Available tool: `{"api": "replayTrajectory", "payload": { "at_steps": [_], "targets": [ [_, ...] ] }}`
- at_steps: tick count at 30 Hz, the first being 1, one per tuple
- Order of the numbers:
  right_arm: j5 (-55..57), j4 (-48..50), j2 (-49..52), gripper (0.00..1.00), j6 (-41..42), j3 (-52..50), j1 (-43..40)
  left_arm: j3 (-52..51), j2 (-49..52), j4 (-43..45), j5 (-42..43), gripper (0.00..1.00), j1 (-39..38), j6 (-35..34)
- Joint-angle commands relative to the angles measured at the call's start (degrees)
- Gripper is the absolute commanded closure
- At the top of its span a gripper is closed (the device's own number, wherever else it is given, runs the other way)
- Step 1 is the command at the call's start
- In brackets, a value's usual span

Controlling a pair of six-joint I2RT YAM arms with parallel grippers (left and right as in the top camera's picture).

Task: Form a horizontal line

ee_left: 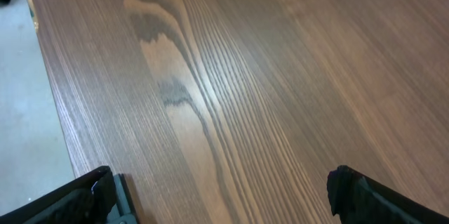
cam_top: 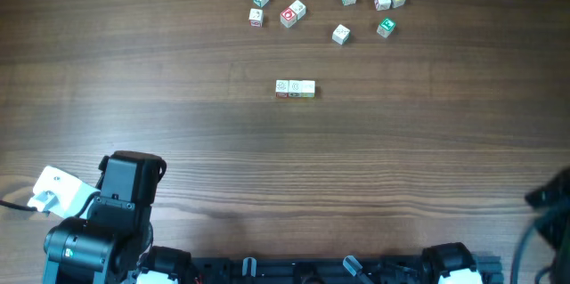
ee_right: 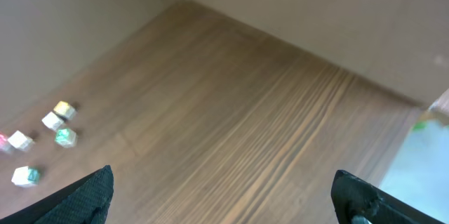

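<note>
Three pale letter cubes make up the horizontal line (cam_top: 295,89), set side by side and touching near the middle of the wooden table (cam_top: 178,124), as we see it from overhead. Well apart from it, toward the far edge, lie the scattered cubes (cam_top: 341,34), some with red or green faces, none of them joined to the row. We find the left arm (cam_top: 107,222) at the near left corner of the table, and the left gripper (ee_left: 221,196) has its jaws spread wide over bare wood grain, gripping nothing. At the right edge, the right gripper (ee_right: 223,196) is likewise spread wide and empty, and in its wrist view we can make out a yellow cube (ee_right: 64,109) and a green cube (ee_right: 65,137) far off to the left.
</note>
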Motion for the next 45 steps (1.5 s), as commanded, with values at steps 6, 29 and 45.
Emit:
{"api": "replayTrajectory", "payload": {
  "at_steps": [6, 29, 45],
  "targets": [
    [-7.85, 30.38, -16.87, 0.00, -9.01, -25.31, -0.15, -0.11, -0.20, -0.04, -0.28, 0.00, 0.48, -1.18],
    [-44.70, 87.45, -35.26, 0.00, -31.98, -73.59, -18.56, -0.11, -0.20, -0.04, -0.31, 0.00, 0.48, -1.18],
    [-45.16, 91.21, -35.26, 0.01, -31.91, -83.56, -18.51, -0.11, -0.20, -0.04, -0.28, 0.00, 0.48, -1.18]
  ]
}}
